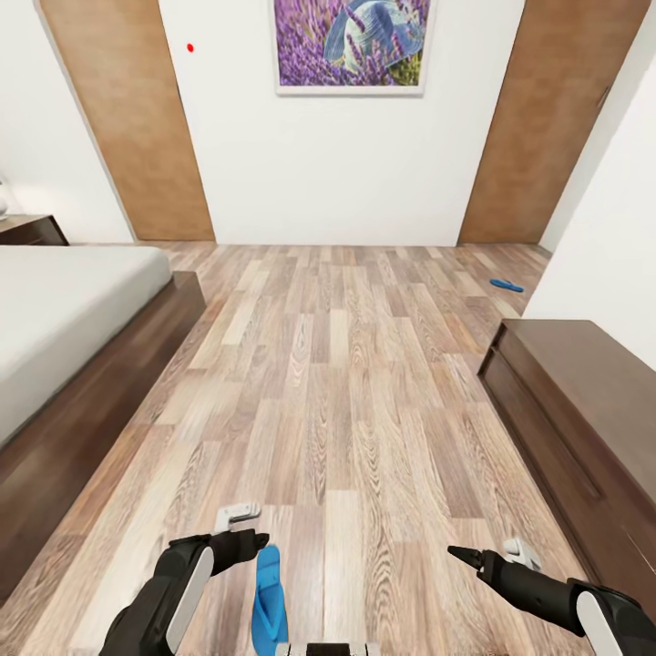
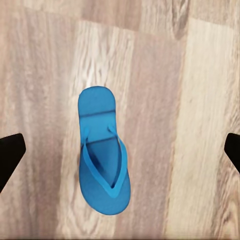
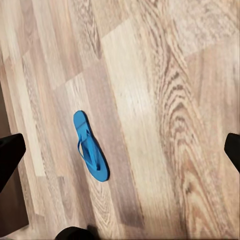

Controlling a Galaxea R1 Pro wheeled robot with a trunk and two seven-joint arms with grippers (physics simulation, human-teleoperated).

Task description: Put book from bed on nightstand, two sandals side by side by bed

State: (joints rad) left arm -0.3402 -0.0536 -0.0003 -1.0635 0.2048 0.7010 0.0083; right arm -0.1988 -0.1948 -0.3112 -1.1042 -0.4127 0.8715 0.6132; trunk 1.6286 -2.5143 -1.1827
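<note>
One blue sandal (image 1: 269, 601) lies flat on the wood floor just in front of my base, beside my left gripper (image 1: 248, 545). In the left wrist view that sandal (image 2: 102, 157) sits straight below, and the dark fingers (image 2: 10, 155) stand wide apart, open and empty. My right gripper (image 1: 469, 558) hovers low on the right, also open, and its wrist view catches the same sandal (image 3: 91, 147) on the planks. The second sandal (image 1: 507, 285) lies far off by the right wall. The bed (image 1: 64, 310) fills the left, with a nightstand (image 1: 32, 230) behind it. The book is out of view.
A long dark bench (image 1: 583, 410) runs along the right wall. Two brown wooden panels (image 1: 137, 118) flank the white back wall, where a purple picture (image 1: 353, 44) hangs. Open plank floor (image 1: 337, 364) stretches between the bed and the bench.
</note>
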